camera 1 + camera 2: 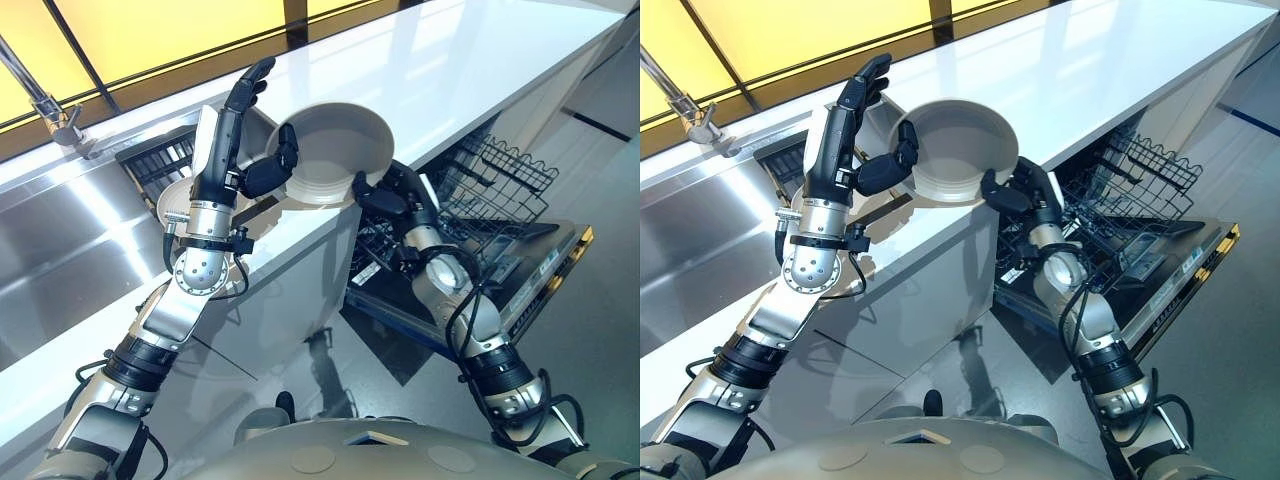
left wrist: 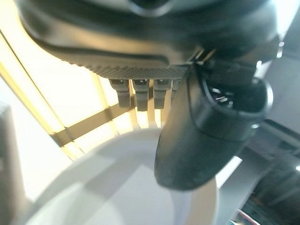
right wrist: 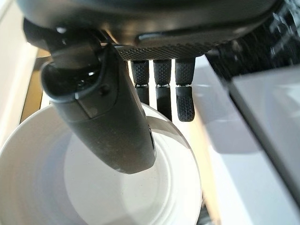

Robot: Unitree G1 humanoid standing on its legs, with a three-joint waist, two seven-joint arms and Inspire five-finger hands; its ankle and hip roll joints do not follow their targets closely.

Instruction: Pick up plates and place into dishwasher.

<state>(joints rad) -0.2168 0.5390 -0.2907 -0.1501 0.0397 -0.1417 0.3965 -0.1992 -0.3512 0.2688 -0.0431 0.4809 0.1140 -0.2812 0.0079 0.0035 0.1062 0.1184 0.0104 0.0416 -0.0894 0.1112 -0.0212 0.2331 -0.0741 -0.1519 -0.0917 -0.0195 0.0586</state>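
Head pair: look down from above, sharing counter point(image 1: 450, 70), plate point(image 1: 335, 150), dishwasher point(image 1: 1140, 200) at right.
Left wrist: very close, along its hand point(image 2: 206, 122) onto the plate.
Right wrist: very close, along its hand point(image 3: 108, 122), same plate.

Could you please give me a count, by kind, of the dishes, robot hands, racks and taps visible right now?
Plates: 2, the deep white plate, held up between both hands, and a second plate in the sink
Robot hands: 2, the left hand and the right hand
Racks: 2, the dishwasher rack, pulled out, and the rack in the sink
Taps: 1, the tap over the sink
Total: 7
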